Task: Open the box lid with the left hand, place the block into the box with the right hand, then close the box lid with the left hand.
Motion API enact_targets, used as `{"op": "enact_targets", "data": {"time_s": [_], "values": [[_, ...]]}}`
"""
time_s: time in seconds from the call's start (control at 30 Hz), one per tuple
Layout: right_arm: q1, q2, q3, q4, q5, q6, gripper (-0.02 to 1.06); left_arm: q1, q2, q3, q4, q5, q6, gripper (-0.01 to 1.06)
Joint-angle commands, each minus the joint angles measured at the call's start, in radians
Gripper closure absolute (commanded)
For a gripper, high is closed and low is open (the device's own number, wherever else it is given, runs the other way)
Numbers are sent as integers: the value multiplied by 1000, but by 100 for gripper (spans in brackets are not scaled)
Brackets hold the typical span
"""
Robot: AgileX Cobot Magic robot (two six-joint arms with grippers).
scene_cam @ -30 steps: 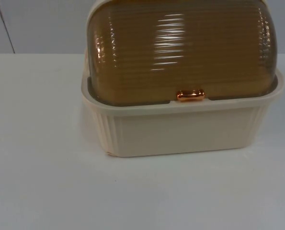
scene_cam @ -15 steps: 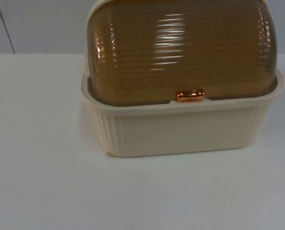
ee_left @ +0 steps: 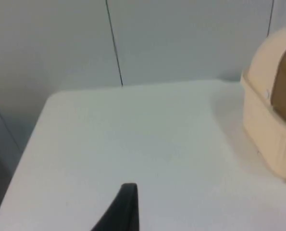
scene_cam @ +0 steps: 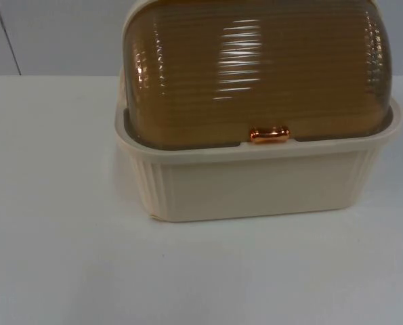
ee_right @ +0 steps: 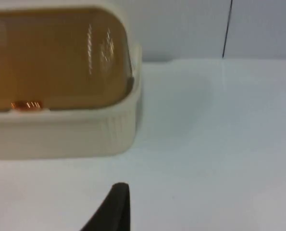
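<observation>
While both arms wait back from it, the box (scene_cam: 255,179) sits mid-table with its amber lid (scene_cam: 255,68) shut and the copper handle (scene_cam: 269,134) facing the front edge, long axis running left-right. Left gripper (ee_left: 126,207) and right gripper (ee_right: 115,207) hover over bare table (scene_cam: 59,257); jaw state cannot be told. No block spotted.

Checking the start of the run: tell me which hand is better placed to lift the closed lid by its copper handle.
Left, probably. The lid is shut, its handle at the box's front. Neither hand touches it; the left hand's fingertip waits over bare table beside the box, and the task assigns it.
</observation>
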Motion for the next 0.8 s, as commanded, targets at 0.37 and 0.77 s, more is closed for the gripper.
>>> {"op": "enact_targets", "data": {"time_s": [0.37,0.77], "values": [[4,-1,127,-44,-37,4,-1,2,0,161,30,1,-57,0],[4,-1,127,-91,-37,2,-1,2,0,193,122,-47,-94,0]]}}
